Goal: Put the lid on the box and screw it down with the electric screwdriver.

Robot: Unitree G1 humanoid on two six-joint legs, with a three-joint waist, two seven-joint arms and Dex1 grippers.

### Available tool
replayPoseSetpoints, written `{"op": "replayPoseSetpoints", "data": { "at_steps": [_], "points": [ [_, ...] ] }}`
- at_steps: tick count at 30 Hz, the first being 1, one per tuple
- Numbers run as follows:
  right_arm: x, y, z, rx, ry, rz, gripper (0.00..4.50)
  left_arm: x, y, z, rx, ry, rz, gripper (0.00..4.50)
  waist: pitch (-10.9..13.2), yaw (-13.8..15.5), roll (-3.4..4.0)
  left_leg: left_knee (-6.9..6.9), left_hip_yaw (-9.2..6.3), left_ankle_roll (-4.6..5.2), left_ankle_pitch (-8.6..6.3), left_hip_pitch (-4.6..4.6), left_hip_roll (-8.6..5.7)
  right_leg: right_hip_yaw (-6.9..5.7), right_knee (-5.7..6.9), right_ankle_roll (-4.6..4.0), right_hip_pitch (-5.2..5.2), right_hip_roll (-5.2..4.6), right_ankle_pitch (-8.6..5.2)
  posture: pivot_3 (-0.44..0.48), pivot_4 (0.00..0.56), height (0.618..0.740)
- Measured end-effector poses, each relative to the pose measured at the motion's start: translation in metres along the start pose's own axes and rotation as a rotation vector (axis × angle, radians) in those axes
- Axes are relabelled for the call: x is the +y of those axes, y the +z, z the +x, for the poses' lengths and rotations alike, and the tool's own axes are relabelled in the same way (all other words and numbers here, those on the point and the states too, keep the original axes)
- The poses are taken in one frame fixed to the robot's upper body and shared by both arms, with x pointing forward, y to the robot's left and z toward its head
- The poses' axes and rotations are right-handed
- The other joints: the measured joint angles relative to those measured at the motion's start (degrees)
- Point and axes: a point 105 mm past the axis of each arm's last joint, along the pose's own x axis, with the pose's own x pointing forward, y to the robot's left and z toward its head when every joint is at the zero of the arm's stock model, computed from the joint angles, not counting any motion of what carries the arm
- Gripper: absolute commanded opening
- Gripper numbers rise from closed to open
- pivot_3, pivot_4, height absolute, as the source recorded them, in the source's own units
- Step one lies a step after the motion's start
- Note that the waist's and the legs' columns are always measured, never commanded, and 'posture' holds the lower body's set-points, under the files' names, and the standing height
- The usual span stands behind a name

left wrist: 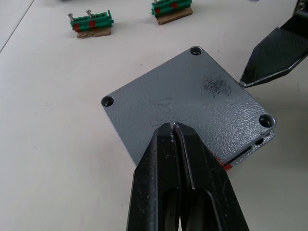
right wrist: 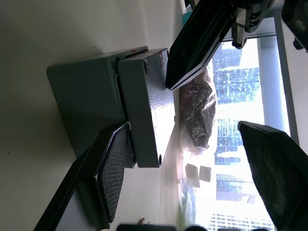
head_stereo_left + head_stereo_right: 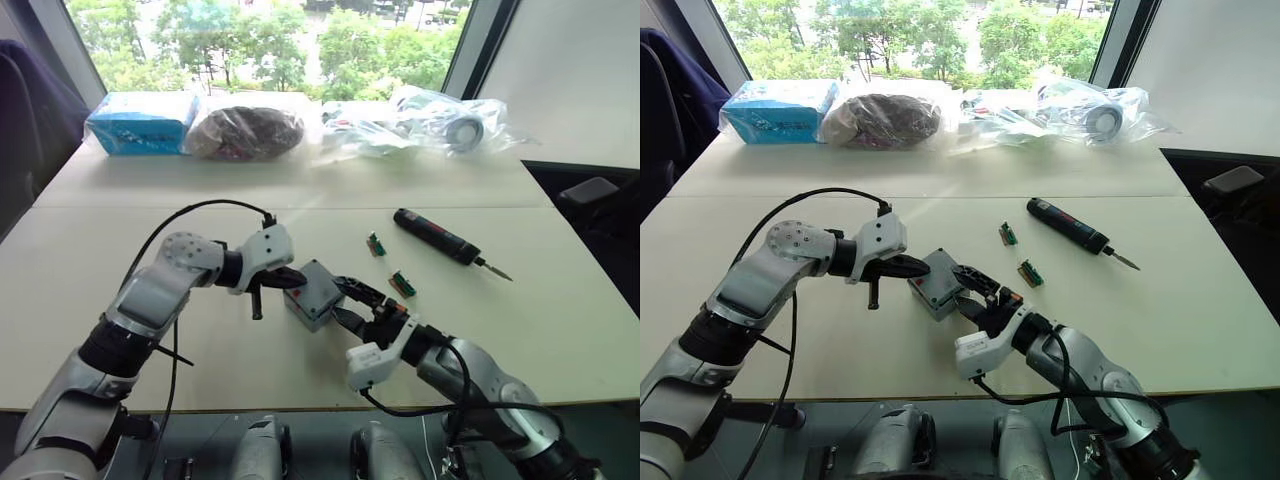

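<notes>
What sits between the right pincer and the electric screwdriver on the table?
Nothing blocks it outright. The right pincer is at the lid on the box. The electric screwdriver lies beyond, with one small green terminal block on each side of the direct line.

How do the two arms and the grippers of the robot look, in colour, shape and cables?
Both arms have rounded silver-grey shells with black joint rings and white wrist blocks. A thin black cable loops over each forearm. The left gripper and right gripper each carry two black tapering fingers; a right finger's inner pad is finely cross-hatched.
</notes>
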Motion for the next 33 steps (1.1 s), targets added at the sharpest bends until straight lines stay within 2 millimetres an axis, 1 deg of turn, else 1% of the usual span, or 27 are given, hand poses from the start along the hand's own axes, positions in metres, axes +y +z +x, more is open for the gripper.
{"op": "replayPoseSetpoints", "data": {
  "at_steps": [3, 7, 9, 10, 13, 14, 15, 16, 17, 18, 20, 22, 25, 27, 29, 30, 31, 33],
  "points": [
    [0.002, 0.001, -0.001, -0.018, 0.026, 0.033, 3.61, 0.000, -0.001, 0.001, 0.003, 0.005, -0.001, 0.00, -0.01, 0.01, 0.01, -0.09, -0.01, -0.04, -0.05, 0.32, 0.02, -0.01, -0.03, -0.02, 0.02, -0.02, -0.03, 0.000, 0.150, 0.740],
    [-0.001, 0.000, 0.000, -0.013, 0.047, 0.075, 3.61, 0.000, -0.001, 0.001, 0.003, 0.004, -0.001, 0.00, -0.02, 0.03, 0.02, -0.11, 0.00, -0.06, -0.09, 0.36, 0.02, -0.01, -0.03, -0.05, 0.04, -0.06, -0.04, 0.000, 0.150, 0.740],
    [-0.005, 0.000, 0.000, -0.019, 0.039, 0.077, 3.20, 0.000, 0.000, 0.002, -0.004, 0.006, -0.004, 0.00, -0.02, 0.11, 0.03, -0.11, 0.00, -0.06, -0.10, 0.36, 0.02, -0.01, -0.03, -0.05, 0.04, -0.07, -0.04, 0.000, 0.150, 0.740],
    [-0.006, 0.000, 0.000, -0.021, 0.036, 0.079, 3.08, 0.000, 0.001, 0.002, -0.013, 0.009, -0.009, 0.00, -0.02, 0.15, 0.03, -0.11, 0.00, -0.06, -0.10, 0.36, 0.01, -0.01, -0.03, -0.06, 0.04, -0.09, -0.04, 0.000, 0.150, 0.740],
    [-0.006, 0.000, -0.002, -0.018, 0.034, 0.089, 1.98, 0.002, 0.002, 0.000, -0.058, 0.009, -0.062, 0.00, 0.00, 0.16, 0.04, -0.11, 0.00, -0.06, -0.11, 0.34, 0.00, -0.02, -0.04, -0.06, 0.03, -0.12, -0.04, 0.000, 0.150, 0.740],
    [-0.005, 0.000, -0.003, -0.017, 0.038, 0.101, 1.43, 0.003, 0.002, -0.001, -0.078, 0.007, -0.092, 0.00, 0.04, 0.13, 0.02, -0.11, 0.00, -0.06, -0.11, 0.29, 0.01, -0.02, -0.04, -0.06, -0.02, -0.12, -0.04, 0.000, 0.150, 0.740],
    [-0.003, 0.001, -0.004, -0.017, 0.040, 0.112, 1.04, 0.003, 0.003, -0.002, -0.096, 0.006, -0.120, 0.00, 0.07, 0.10, 0.04, -0.11, 0.00, -0.06, -0.11, 0.23, 0.01, -0.02, -0.04, -0.06, -0.07, -0.12, -0.04, 0.000, 0.150, 0.740],
    [-0.003, 0.000, -0.005, -0.016, 0.042, 0.115, 0.72, 0.003, 0.003, -0.002, -0.104, 0.002, -0.131, 0.00, 0.08, 0.11, 0.05, -0.11, 0.00, -0.06, -0.11, 0.15, 0.00, -0.03, -0.04, -0.06, -0.13, -0.12, -0.04, 0.000, 0.150, 0.740],
    [-0.002, 0.000, -0.005, -0.014, 0.043, 0.120, 0.32, 0.002, 0.004, -0.001, -0.121, -0.006, -0.153, 0.00, 0.10, 0.11, 0.05, -0.11, 0.00, -0.05, -0.10, 0.01, 0.00, -0.03, -0.03, -0.07, -0.14, -0.12, -0.04, 0.000, 0.150, 0.740],
    [-0.003, 0.000, -0.005, -0.014, 0.041, 0.125, 0.06, 0.002, 0.005, -0.002, -0.135, -0.012, -0.169, 0.00, 0.10, 0.08, 0.05, -0.09, 0.00, -0.04, -0.09, -0.17, 0.00, -0.03, 0.00, -0.07, -0.19, -0.10, -0.03, 0.000, 0.150, 0.740],
    [-0.003, -0.001, -0.006, -0.011, 0.038, 0.139, 0.06, 0.003, 0.007, -0.003, -0.169, -0.023, -0.213, 0.00, 0.20, 0.02, 0.02, -0.07, 0.00, -0.03, -0.08, -0.34, 0.01, -0.03, 0.02, -0.07, -0.34, -0.04, -0.02, 0.000, 0.150, 0.740],
    [-0.005, -0.002, -0.007, -0.010, 0.031, 0.158, 0.06, 0.007, 0.015, -0.007, -0.203, -0.030, -0.232, 0.00, 0.34, 0.06, 0.02, -0.07, -0.01, -0.03, -0.08, -0.37, 0.02, -0.03, 0.02, -0.06, -0.36, -0.01, -0.02, 0.000, 0.150, 0.740],
    [-0.003, -0.001, -0.008, -0.020, 0.045, 0.224, 0.06, 0.021, 0.035, -0.020, -0.267, -0.013, -0.242, 0.00, 0.46, 0.11, -0.05, -0.06, -0.01, -0.03, -0.08, -0.37, 0.01, -0.04, 0.01, -0.05, -0.35, 0.00, -0.02, 0.000, 0.150, 0.740],
    [0.001, 0.001, -0.009, -0.025, 0.064, 0.306, 0.06, 0.036, 0.049, -0.032, -0.307, 0.025, -0.244, 0.00, 0.49, 0.07, -0.08, -0.05, -0.04, -0.03, -0.08, -0.37, 0.01, -0.05, 0.00, -0.05, -0.32, 0.01, -0.03, 0.000, 0.150, 0.740],
    [0.005, 0.002, -0.010, -0.030, 0.086, 0.381, 0.06, 0.049, 0.056, -0.040, -0.331, 0.068, -0.248, 0.00, 0.50, 0.01, -0.07, -0.06, -0.02, -0.03, -0.08, -0.35, 0.00, -0.05, -0.01, -0.04, -0.31, 0.00, -0.03, 0.000, 0.150, 0.740],
    [0.006, 0.001, -0.010, -0.029, 0.100, 0.426, 0.06, 0.054, 0.055, -0.040, -0.328, 0.083, -0.251, 0.00, 0.50, 0.00, -0.07, -0.06, -0.03, -0.03, -0.08, -0.35, 0.00, -0.05, -0.01, -0.04, -0.31, 0.01, -0.03, 0.000, 0.150, 0.740],
    [0.007, 0.002, -0.010, -0.028, 0.112, 0.482, 0.06, 0.058, 0.049, -0.040, -0.307, 0.103, -0.246, 0.00, 0.50, -0.06, -0.07, -0.07, -0.02, -0.03, -0.08, -0.35, 0.01, -0.05, -0.01, -0.04, -0.32, 0.02, -0.03, 0.000, 0.150, 0.740],
    [0.009, 0.004, -0.010, -0.025, 0.136, 0.616, 0.06, 0.063, 0.027, -0.035, -0.211, 0.136, -0.218, 0.00, 0.52, -0.20, -0.07, -0.10, -0.02, -0.03, -0.08, -0.35, 0.03, -0.05, 0.00, -0.04, -0.35, 0.05, -0.03, 0.000, 0.150, 0.740]
  ]
}}
